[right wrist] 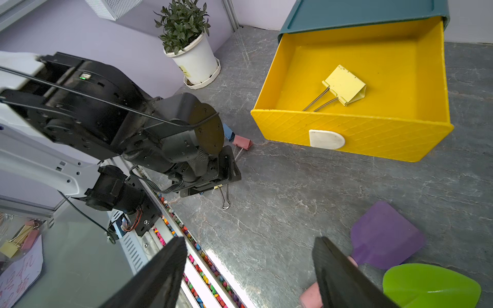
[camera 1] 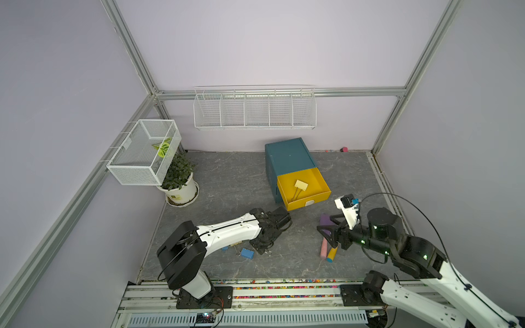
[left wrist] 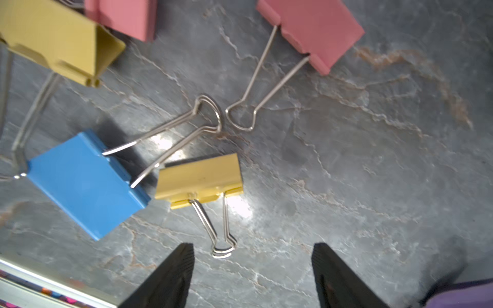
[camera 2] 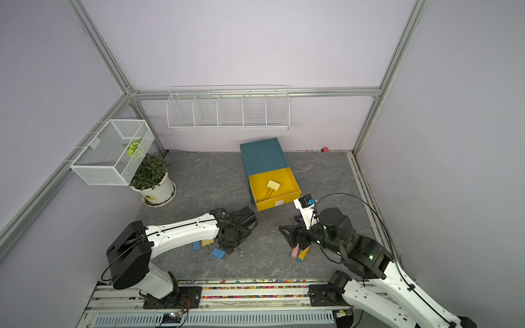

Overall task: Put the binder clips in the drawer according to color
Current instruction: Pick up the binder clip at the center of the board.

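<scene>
Currently left gripper (left wrist: 253,248) and right gripper (right wrist: 252,240) gape empty; closing on the smaller yellow clip (left wrist: 198,178) could snag the neighbouring blue clip (left wrist: 85,184).

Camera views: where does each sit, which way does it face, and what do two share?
Top views: high over the arm bases, looking down; left arm, right arm, yellow drawer show.
Left wrist: close above the table, facing down at binder clips; open left gripper shows.
Right wrist: well above the table, facing the drawer; open right gripper and left arm show.
Shared: yellow clip in the drawer: both top views, right wrist.
</scene>
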Tool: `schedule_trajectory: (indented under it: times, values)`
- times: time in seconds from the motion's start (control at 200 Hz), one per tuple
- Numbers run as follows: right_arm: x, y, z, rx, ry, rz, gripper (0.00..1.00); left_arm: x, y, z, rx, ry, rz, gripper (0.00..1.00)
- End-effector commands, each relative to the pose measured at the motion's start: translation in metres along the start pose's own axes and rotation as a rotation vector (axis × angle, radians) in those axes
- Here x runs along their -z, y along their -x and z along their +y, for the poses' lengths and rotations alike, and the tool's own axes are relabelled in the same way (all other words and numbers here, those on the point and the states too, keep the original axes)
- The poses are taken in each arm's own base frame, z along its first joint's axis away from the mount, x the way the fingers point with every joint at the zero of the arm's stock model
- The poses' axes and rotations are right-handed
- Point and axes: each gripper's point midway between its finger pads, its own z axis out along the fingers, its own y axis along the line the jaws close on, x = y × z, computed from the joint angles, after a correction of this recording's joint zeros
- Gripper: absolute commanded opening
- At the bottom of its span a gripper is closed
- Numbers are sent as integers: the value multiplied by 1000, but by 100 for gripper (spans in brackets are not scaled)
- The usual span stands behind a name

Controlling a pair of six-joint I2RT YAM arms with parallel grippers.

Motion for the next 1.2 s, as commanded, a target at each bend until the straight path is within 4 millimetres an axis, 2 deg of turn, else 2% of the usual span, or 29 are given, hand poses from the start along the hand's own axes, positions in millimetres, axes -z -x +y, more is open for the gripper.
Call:
schedule_trajectory:
  times: [0.0,0.105,0.28,0.6,0.93,1.195]
  values:
    - [-1,-1,2,9,17,-7,80,6,7,25,181,67,-30,76]
    - [-3,-2,2,10,18,-1,80,11,12,33,193,54,-50,77]
    - [-5,0,2,8,14,-2,80,0,9,42,202,59,-26,82]
    - [-6,-2,0,-2,8,1,80,-3,23,30,199,7,-48,81]
    - [-8,-3,-1,0,0,7,80,-15,16,32,200,26,-14,79]
    - [-7,-4,-2,-8,-1,8,80,-26,19,32,209,47,-26,75]
